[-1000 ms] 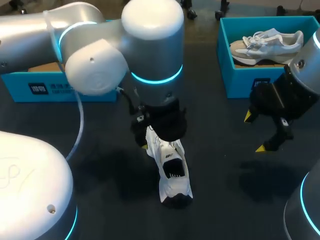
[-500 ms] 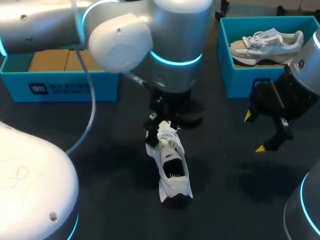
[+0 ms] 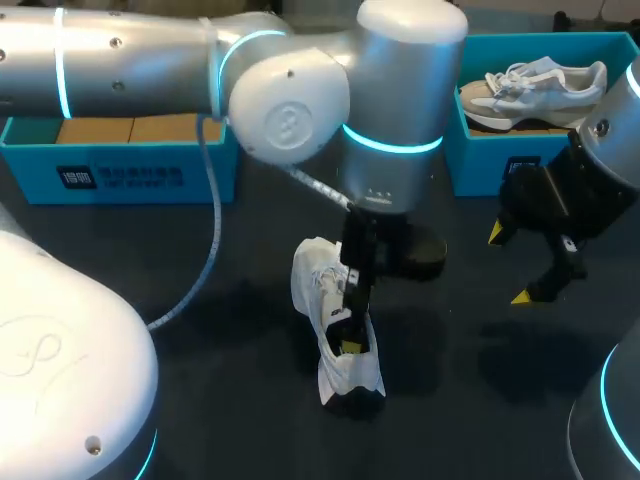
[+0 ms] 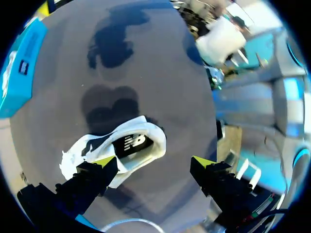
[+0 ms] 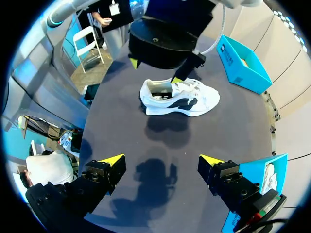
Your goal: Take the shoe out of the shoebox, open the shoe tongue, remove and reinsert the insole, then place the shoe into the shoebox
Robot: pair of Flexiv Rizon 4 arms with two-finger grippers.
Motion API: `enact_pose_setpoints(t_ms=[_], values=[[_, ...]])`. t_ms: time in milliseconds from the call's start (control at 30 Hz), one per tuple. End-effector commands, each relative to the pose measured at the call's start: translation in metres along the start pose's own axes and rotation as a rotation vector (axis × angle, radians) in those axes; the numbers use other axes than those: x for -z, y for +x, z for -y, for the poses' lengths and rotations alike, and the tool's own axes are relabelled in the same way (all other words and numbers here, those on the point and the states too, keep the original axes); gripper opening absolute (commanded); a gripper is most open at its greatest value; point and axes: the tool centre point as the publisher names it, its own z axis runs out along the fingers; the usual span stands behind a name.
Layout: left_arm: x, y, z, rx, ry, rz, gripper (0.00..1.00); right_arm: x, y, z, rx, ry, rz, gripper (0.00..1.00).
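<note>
Dark table [image 3: 240, 400], pale shoe [image 3: 535, 85] in shoebox [image 3: 480, 165], white shoe [image 3: 340, 372] outside

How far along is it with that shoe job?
Done: the white sneaker lies on the dark table, unboxed. In hand: the left gripper, open, sits at its opening. Left: insole out and back in, then reboxing. The right gripper hangs open, apart.
</note>
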Motion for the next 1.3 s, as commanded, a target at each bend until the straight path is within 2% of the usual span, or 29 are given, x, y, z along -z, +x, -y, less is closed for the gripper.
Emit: enact_pose_setpoints(t_ms=[33, 200, 467, 767, 1300], values=[[-0.008, 0.014, -0.014, 0.076, 0.065, 0.136, 1.00, -0.002, -0.001, 0.000, 0.001, 0.001, -0.002, 1.00], [-0.013, 0.016, -0.013, 0.125, 0.084, 0.171, 1.00, -0.002, -0.001, 0.000, 0.001, 0.001, -0.002, 1.00], [-0.032, 0.011, -0.004, 0.102, 0.109, 0.142, 1.00, -0.002, -0.001, 0.000, 0.001, 0.001, -0.002, 1.00], [-0.062, 0.013, 0.015, 0.150, 0.068, 0.174, 1.00, -0.002, -0.001, 0.000, 0.001, 0.001, -0.002, 1.00], [-0.091, 0.012, 0.014, 0.205, 0.093, 0.138, 0.98, -0.002, -0.001, 0.000, 0.001, 0.001, -0.002, 1.00]])
